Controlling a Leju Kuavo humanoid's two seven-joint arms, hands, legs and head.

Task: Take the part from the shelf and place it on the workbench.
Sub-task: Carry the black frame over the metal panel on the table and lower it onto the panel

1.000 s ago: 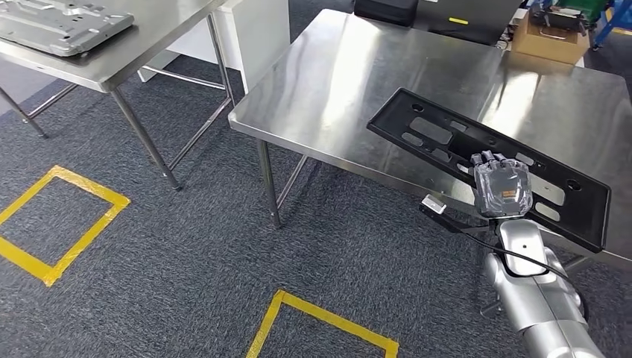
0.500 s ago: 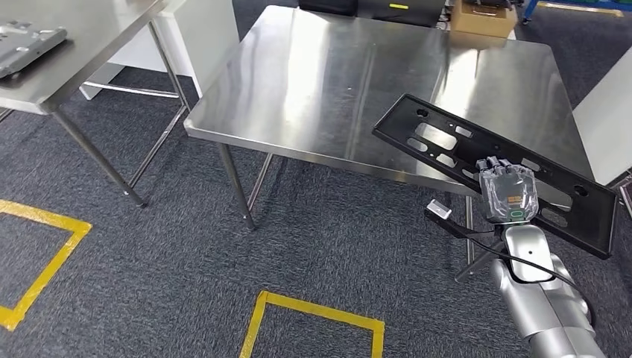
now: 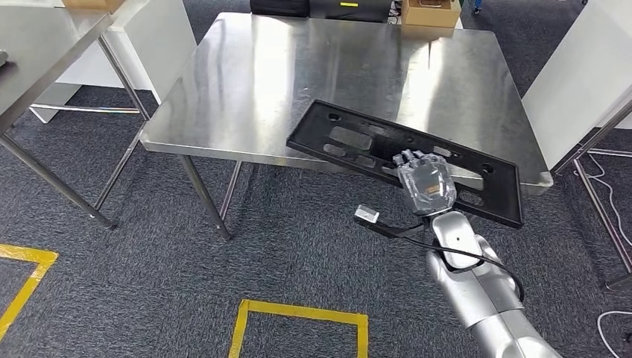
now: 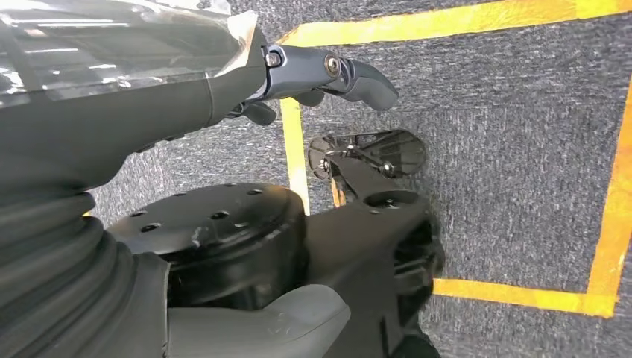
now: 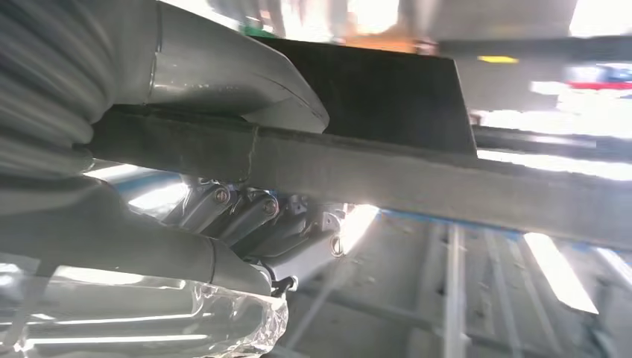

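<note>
1. Right hand (image 3: 426, 185): wrapped in clear film, it grips the near long edge of the part. In the right wrist view the thumb (image 5: 246, 71) lies on one face of the edge and the darker fingers (image 5: 246, 216) curl against the other face, so the edge is pinched between them.
2. Left hand (image 4: 246, 82): hangs over the carpet with its fingers open and nothing in them.
3. Part (image 3: 350, 142): a long, flat, black frame with slots and holes cut through it. It is carried tilted, with its far-left end over the near edge of the table (image 3: 246, 82) and its near-right end jutting out past that edge, short of the table's near-right corner. Whether the far end touches the steel cannot be told.
4. Handling, as a judgement: the part looks rigid and light, likely moulded plastic. It shows no sag although it is held at one point, off-centre towards its right end. That offset leaves the long left end free to swing or droop.
5. Hold, as a judgement: a solid rim section is the right place to hold. The thin ribs between the cut-outs look weaker.
6. Risk, as a judgement: the smooth rim against the film-covered hand may slip, and the polished steel top offers little friction once the part is set down.
7. Surroundings: a second steel table (image 3: 45, 52) stands at the far left, and yellow floor tape (image 3: 298, 312) marks the carpet nearby.
</note>
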